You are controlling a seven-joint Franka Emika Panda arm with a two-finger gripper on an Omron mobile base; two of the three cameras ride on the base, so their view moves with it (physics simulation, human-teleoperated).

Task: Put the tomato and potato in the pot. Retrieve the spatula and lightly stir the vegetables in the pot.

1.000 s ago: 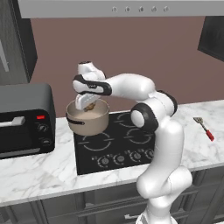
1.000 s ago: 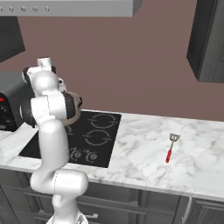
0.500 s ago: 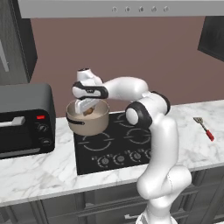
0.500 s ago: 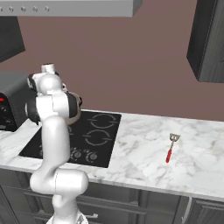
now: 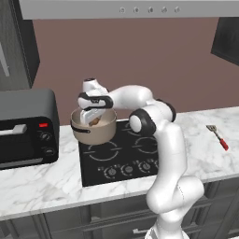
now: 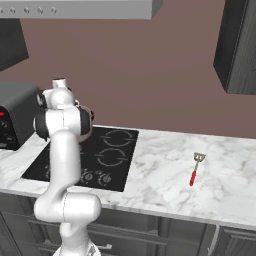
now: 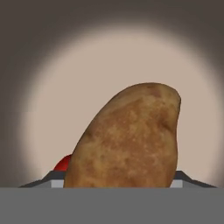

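The beige pot (image 5: 93, 133) stands on the cooktop's back left burner. My gripper (image 5: 93, 119) points down into it, shut on the brown potato (image 5: 95, 121), which hangs just inside the rim. In the hand view the potato (image 7: 127, 140) sits between my gripper (image 7: 117, 180) fingers, above the pale pot floor (image 7: 109, 65). The red tomato (image 7: 64, 163) peeks out behind it on that floor. The arm hides most of the pot (image 6: 87, 131) in the right base view. The spatula (image 5: 218, 137) with its red handle lies on the counter far to the right, also spatula (image 6: 195, 169).
A black toaster oven (image 5: 23, 126) stands left of the pot on the marble counter (image 5: 42, 182). The black cooktop (image 5: 126, 154) has knobs along its front edge. A range hood (image 5: 140, 8) hangs overhead, and a dark wall cabinet (image 6: 237, 45) sits at the upper right.
The hand has sunk a little deeper into the pot with the potato still held, and the arm's elbow has swung slightly left.
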